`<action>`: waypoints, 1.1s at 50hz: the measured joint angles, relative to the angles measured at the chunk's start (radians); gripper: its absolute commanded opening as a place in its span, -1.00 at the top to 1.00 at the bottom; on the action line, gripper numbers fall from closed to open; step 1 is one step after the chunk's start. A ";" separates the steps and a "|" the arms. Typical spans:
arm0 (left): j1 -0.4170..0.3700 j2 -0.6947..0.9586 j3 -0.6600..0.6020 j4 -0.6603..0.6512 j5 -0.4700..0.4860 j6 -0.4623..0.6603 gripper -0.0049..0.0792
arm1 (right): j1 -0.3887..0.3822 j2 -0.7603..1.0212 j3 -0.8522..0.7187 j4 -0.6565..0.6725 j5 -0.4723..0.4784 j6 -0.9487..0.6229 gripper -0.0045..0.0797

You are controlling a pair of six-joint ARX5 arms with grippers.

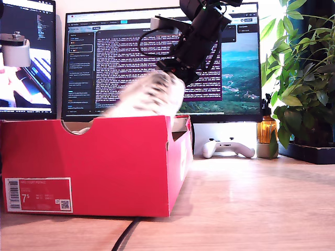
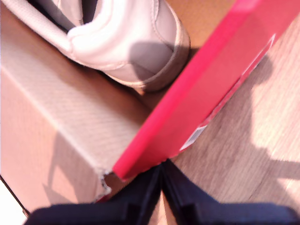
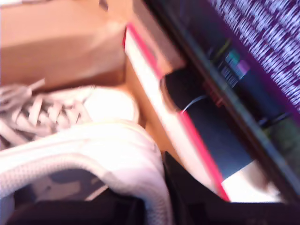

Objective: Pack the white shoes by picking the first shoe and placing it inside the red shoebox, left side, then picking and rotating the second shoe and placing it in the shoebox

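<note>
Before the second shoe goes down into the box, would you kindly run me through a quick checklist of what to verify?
1. Held shoe gripped by my second pincer: ok, its collar sits at the pincer.
2. Held shoe over the red shoebox: ok, above the open top in the exterior view.
3. First shoe already inside: ok, lying on the brown floor.
4. Free space beside the first shoe: cannot tell, floor mostly hidden.
5. My first pincer clear of the drop: ok, shut, at the box's outer wall.
6. Held shoe's heading: cannot tell, blurred.
</note>
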State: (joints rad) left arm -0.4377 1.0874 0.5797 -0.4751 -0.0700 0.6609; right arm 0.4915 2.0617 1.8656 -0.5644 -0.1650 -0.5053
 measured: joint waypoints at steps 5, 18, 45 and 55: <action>0.000 0.000 0.000 0.000 0.001 0.000 0.92 | 0.001 0.000 0.000 -0.043 0.010 -0.005 0.92; 0.000 0.000 0.000 0.001 0.000 0.000 0.92 | 0.000 0.025 0.000 -0.067 0.023 -0.028 0.92; 0.000 0.000 0.000 0.001 0.003 0.000 0.92 | 0.053 0.097 0.000 0.004 0.115 -0.055 0.92; 0.000 0.000 0.000 0.001 0.004 0.000 0.92 | 0.058 0.097 0.000 -0.044 0.156 -0.068 0.72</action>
State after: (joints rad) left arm -0.4377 1.0874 0.5797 -0.4740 -0.0662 0.6609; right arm 0.5499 2.1586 1.8660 -0.6086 -0.0093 -0.5728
